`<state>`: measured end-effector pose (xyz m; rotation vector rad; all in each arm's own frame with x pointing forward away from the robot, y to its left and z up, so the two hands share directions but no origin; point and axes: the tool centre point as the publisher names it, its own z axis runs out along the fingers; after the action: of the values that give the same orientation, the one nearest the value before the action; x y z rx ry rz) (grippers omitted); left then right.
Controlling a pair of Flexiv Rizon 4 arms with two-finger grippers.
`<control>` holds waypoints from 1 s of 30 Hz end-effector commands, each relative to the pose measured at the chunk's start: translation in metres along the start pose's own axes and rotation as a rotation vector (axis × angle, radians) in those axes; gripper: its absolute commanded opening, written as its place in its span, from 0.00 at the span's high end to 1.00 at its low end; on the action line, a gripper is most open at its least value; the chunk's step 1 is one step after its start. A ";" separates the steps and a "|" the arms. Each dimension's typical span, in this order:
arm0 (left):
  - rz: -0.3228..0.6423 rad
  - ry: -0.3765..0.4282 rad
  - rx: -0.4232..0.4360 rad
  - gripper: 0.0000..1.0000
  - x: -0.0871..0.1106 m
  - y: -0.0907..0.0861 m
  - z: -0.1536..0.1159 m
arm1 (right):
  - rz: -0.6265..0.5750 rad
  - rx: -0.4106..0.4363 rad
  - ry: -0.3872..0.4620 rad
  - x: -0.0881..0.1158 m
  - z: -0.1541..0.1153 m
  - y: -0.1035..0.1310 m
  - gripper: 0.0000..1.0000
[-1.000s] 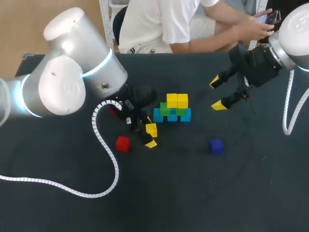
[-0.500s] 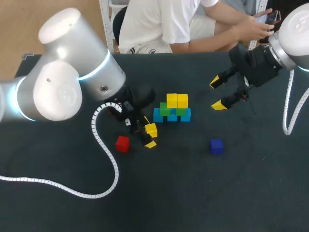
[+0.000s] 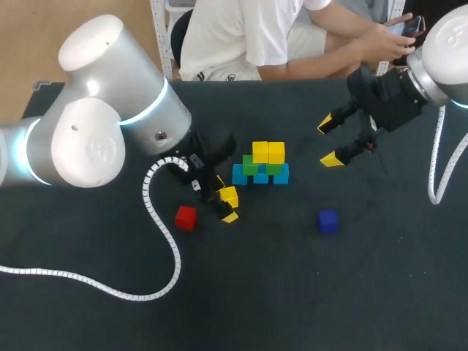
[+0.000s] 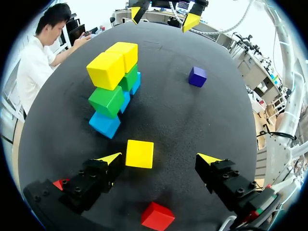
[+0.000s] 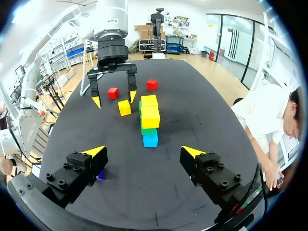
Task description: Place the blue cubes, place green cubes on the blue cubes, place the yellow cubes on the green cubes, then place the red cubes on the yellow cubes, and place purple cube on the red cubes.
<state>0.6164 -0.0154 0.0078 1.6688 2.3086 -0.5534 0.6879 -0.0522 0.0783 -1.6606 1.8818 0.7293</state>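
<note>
The stack (image 3: 261, 165) stands mid-table: three blue cubes (image 3: 261, 176) at the bottom, two green cubes (image 3: 251, 165) on them, and two yellow cubes (image 3: 268, 152) on top. A loose yellow cube (image 3: 229, 196) lies on the table between the open fingers of my left gripper (image 3: 224, 199). In the left wrist view that yellow cube (image 4: 139, 153) sits close to one fingertip of the left gripper (image 4: 160, 159). A red cube (image 3: 186, 217) lies beside it, and a second red cube (image 5: 113, 93) lies behind the left gripper. The purple cube (image 3: 327, 221) lies alone. My right gripper (image 3: 328, 142) hangs open and empty above the table.
The left arm's white cable (image 3: 157, 241) loops across the table's left front. In the right wrist view, the purple cube (image 5: 100, 175) shows partly behind one finger of the right gripper (image 5: 143, 151). A person sits beyond the far edge, not touching the table.
The left arm's upper links have shifted slightly; its gripper stays open around the loose yellow cube. The right arm and all the cubes are where they were.
</note>
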 end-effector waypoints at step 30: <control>-0.107 0.086 -0.093 0.00 0.001 -0.009 0.005 | -0.001 0.001 -0.002 0.000 0.000 0.000 0.00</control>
<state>0.6120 -0.0155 -0.0012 1.5712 2.4379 -0.4580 0.6879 -0.0522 0.0782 -1.6606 1.8818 0.7293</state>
